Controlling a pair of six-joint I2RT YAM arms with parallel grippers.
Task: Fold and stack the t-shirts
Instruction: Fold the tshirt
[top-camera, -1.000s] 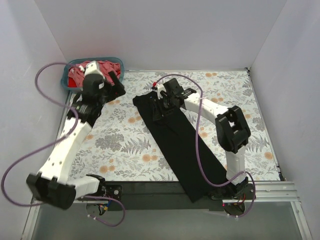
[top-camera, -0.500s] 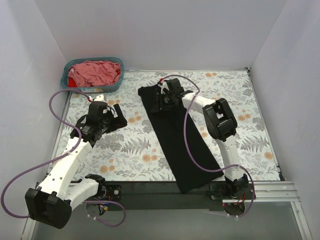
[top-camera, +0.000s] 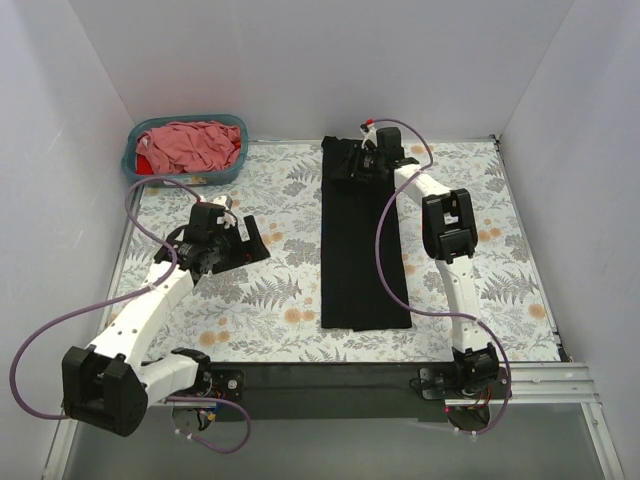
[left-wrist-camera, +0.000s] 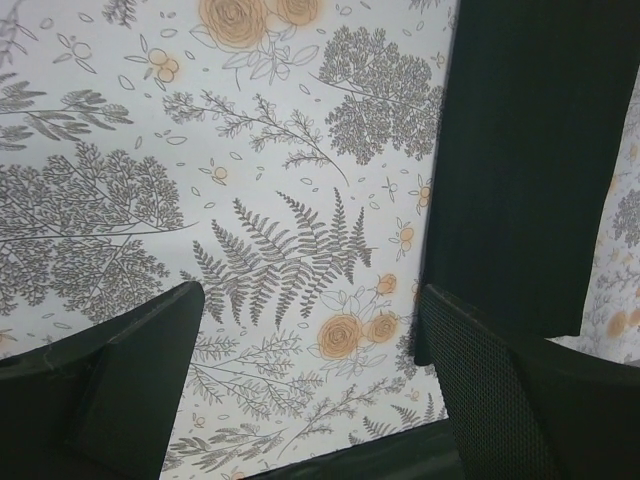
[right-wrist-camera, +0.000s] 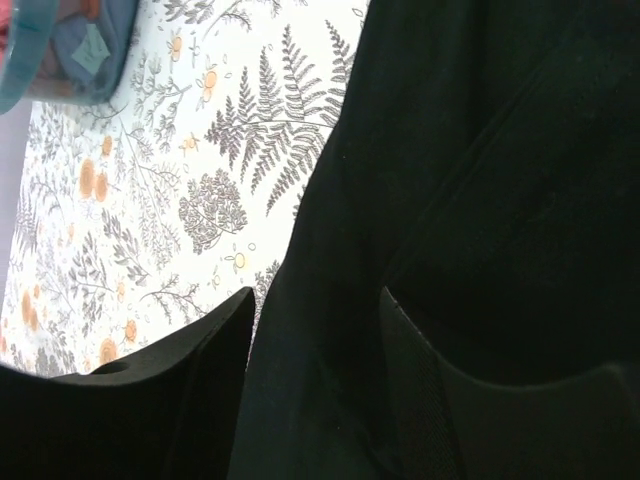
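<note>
I see the floral-print table (top-camera: 470, 270) carrying a long folded black cloth shirt (top-camera: 360, 260), right of centre. The teal plastic basket (top-camera: 130, 165), far left, holds a dusty pink cloth shirt (top-camera: 195, 145). The left gripper (left-wrist-camera: 312, 295) is spread and empty. The right gripper (right-wrist-camera: 315, 295) straddles the black shirt's far end, but I can't tell whether it is pinching.

Black shirt (top-camera: 364, 250): swung from a slant to lie straight and drawn off the near edge of the table (top-camera: 250, 300), its far end carried along at the right gripper (top-camera: 363, 160).
Right gripper: moved out from the arm bases to the far edge.
Left gripper (top-camera: 251, 240): withdrawn from the basket (top-camera: 131, 160) and now held over bare table, with the black shirt to its right.
Pink shirts (top-camera: 190, 145): uncovered, well beyond the left gripper.
</note>
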